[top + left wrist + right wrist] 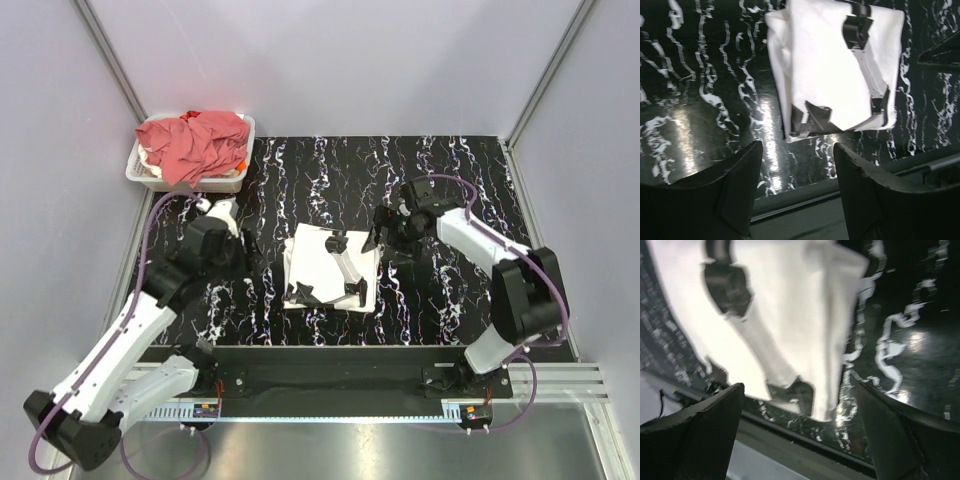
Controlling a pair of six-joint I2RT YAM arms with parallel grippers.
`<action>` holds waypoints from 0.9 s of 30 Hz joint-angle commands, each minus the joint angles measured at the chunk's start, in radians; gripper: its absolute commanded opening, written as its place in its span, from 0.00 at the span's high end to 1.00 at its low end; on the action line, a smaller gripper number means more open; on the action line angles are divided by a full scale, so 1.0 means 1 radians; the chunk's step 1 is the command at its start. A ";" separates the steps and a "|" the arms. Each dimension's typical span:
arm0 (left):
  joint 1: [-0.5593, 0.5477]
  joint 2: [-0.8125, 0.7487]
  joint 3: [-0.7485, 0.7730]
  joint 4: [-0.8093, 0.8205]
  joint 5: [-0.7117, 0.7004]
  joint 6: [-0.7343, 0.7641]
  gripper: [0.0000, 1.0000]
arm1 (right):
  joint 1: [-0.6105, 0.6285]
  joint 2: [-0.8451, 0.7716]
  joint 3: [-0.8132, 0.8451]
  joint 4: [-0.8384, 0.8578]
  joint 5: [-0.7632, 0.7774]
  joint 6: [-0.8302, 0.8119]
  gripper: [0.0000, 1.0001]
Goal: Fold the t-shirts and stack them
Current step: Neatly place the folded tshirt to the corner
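Near edge: both arm bases are bolted to the mounting rail (pixel 330 380). A small coloured tag sits by each base, too small to read.

Left gripper (pixel 797 150): jaws apart, nothing between them. It hangs over bare table (pixel 450 180) just left of the folded shirt and does not touch the cloth.

Right gripper (pixel 797 390): jaws apart and empty. It hangs just right of the same shirt. The wrist view is blurred, so I cannot tell how high it sits above the cloth.

Centre of table: white t-shirt (pixel 330 268) lies flat between the two grippers, folded into a compact rectangle. Layered edges show at its near-left corner in the left wrist view. Judgement: this fold looks finished, and the shirt serves as the base of the stack. Nothing lies on top of it.

Black print (pixel 345 270) on the white shirt: angular shapes and a thin diagonal line. No letters, brand or label legible in any view.

Far left corner: white basket (pixel 140 172) holds the salmon-red t-shirts (pixel 195 140), crumpled in a heap and spilling over the front rim. I cannot count them.

Progress, as judged: one shirt done. Every red one is yet to be picked out, folded and stacked on the white.
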 commanded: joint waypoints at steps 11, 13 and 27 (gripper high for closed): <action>0.037 -0.168 -0.081 -0.033 -0.130 0.050 0.36 | -0.018 0.319 0.234 -0.098 0.184 -0.138 0.28; 0.037 -0.159 -0.081 -0.033 -0.130 0.050 0.37 | -0.018 0.344 0.248 -0.097 0.192 -0.138 0.42; 0.042 -0.163 -0.078 -0.032 -0.143 0.053 0.38 | -0.017 0.433 0.257 0.000 0.092 -0.118 0.96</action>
